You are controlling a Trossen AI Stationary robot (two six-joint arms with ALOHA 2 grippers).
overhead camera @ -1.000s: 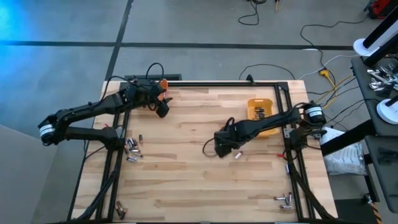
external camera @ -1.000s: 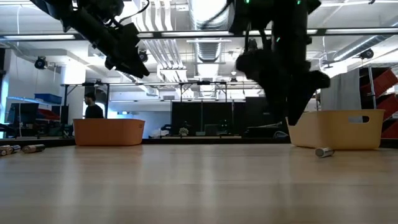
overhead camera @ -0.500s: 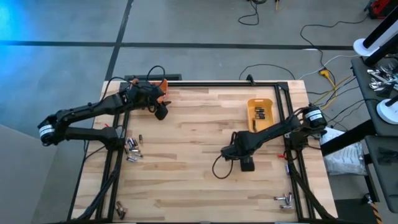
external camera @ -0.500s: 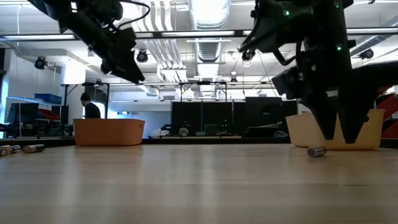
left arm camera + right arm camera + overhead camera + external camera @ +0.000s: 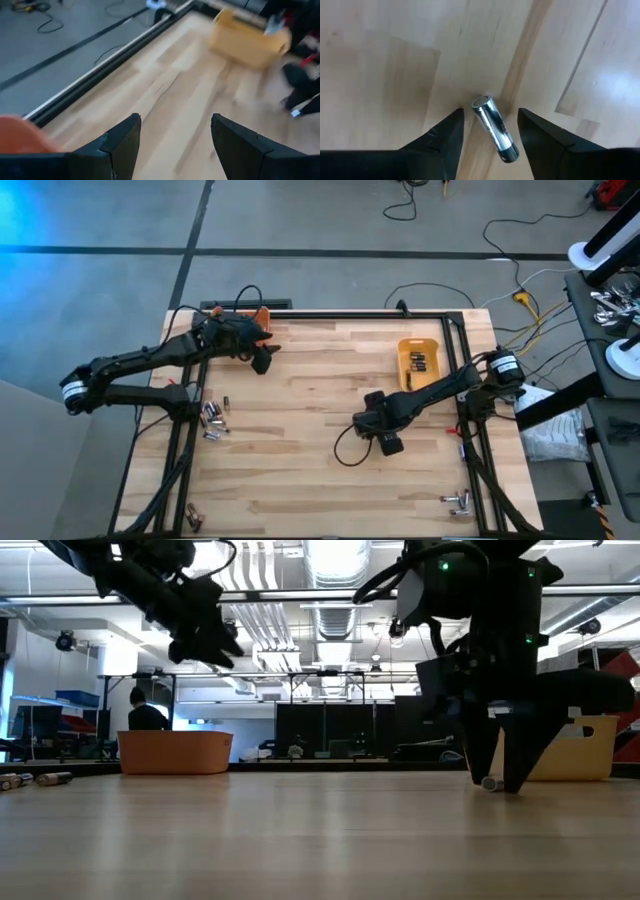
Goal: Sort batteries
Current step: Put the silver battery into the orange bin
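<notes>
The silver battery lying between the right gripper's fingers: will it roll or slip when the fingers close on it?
The battery is a smooth, shiny cylinder lying on its side on flat wood, so a one-sided touch would probably roll it. The right gripper straddles it with fingers apart; the glossy casing may slip. It looks rigid.

Silvery battery [image 5: 493,128] lying flat on the wooden table, between two dark fingers, more batteries [image 5: 212,418] clustered near the left edge, dark ones [image 5: 417,362] inside the yellow bin

yellow bin [image 5: 248,39]: blurred in left wrist view
battery [image 5: 493,128]: label too small to read
right gripper [image 5: 388,445]: hides the battery from above
</notes>
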